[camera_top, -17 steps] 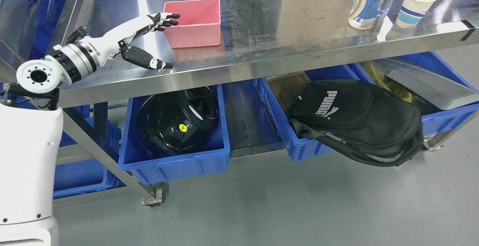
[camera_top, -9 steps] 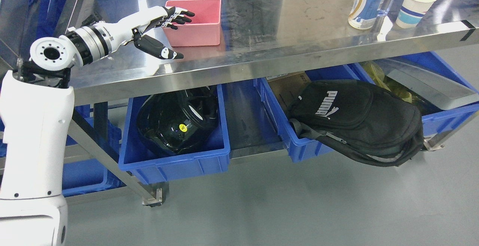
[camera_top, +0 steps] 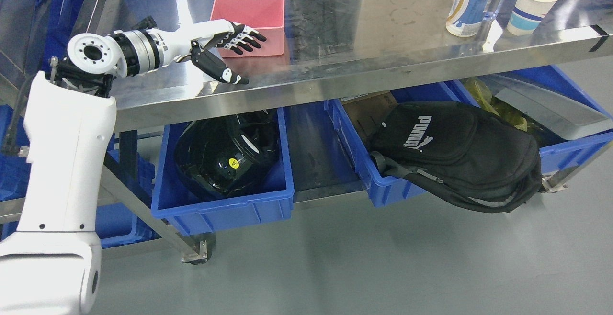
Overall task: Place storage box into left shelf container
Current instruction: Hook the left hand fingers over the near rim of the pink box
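Head view of a steel table [camera_top: 383, 61] with blue bins on the shelf beneath it. The pink storage box [camera_top: 263, 16] is sitting on the tabletop in the upper left-centre of the frame, open side up. The left hand [camera_top: 225, 47], entering from the left edge on a white arm, is reaching across the box's front wall: its fingers [camera_top: 246, 42] are lying spread and extended over the near rim and front face, while the thumb [camera_top: 220, 68] is pointing down and away toward the table edge, clear of the box. The fingers are apart and are not closing on anything; whether they are touching the box wall cannot be told.

Below the table, in the lower left-centre, the left blue shelf container [camera_top: 225, 207] is holding a black helmet [camera_top: 225, 154] bearing a small yellow sticker. To its right, a second blue bin [camera_top: 383, 185] is carrying a black backpack [camera_top: 455, 154] that is overhanging its front edge. In the upper right of the frame, a plastic bottle [camera_top: 471, 1] and a paper cup [camera_top: 531, 1] are standing near each other on the tabletop.
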You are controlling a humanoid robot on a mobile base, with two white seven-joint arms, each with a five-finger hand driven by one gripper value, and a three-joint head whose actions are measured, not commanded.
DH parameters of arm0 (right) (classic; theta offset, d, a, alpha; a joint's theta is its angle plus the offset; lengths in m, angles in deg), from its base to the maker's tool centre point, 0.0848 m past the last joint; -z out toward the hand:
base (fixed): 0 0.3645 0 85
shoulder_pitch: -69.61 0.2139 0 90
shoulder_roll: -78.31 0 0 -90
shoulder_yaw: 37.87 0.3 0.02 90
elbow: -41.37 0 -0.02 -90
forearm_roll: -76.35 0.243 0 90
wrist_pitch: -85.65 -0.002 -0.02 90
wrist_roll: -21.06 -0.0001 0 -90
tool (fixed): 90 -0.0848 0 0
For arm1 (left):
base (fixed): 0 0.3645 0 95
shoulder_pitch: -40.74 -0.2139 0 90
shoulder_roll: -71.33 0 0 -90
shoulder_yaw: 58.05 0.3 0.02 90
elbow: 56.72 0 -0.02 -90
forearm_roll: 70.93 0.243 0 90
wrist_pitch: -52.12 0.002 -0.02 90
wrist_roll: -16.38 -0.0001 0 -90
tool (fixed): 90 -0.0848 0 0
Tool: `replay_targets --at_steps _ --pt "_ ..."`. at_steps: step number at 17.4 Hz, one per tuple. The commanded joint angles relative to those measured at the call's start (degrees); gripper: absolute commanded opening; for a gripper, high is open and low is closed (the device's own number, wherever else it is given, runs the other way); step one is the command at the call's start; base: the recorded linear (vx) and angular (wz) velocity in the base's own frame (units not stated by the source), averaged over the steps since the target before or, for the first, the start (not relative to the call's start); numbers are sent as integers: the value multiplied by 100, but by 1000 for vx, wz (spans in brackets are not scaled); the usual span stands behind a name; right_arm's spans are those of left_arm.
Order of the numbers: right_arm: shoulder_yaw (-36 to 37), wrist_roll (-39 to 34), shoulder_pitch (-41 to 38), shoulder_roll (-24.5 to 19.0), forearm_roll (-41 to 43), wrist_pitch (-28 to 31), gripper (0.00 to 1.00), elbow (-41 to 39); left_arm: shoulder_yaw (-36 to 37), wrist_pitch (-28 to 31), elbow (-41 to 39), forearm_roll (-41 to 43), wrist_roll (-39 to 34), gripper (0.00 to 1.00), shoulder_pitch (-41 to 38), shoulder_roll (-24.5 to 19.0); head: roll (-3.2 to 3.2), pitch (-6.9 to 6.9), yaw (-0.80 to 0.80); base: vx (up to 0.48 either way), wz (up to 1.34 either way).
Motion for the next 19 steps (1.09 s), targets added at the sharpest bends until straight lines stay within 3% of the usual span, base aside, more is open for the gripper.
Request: replay_targets --at_steps 1,9,12,19 --pt "0 -11 -43 100 18 -4 100 -100 127 4 782 142 30 69 92 306 0 0 0 7 -60" --pt "0 -11 -43 100 18 -4 100 -100 -374 13 712 89 144 69 952 587 0 0 0 1 7" --pt "0 -11 -43 100 18 -4 100 -100 -313 39 930 133 135 69 1304 465 0 0 0 0 0" --pt "0 -11 -43 100 18 -4 100 -100 -295 -13 1520 388 118 70 1279 174 0 0 0 0 0"
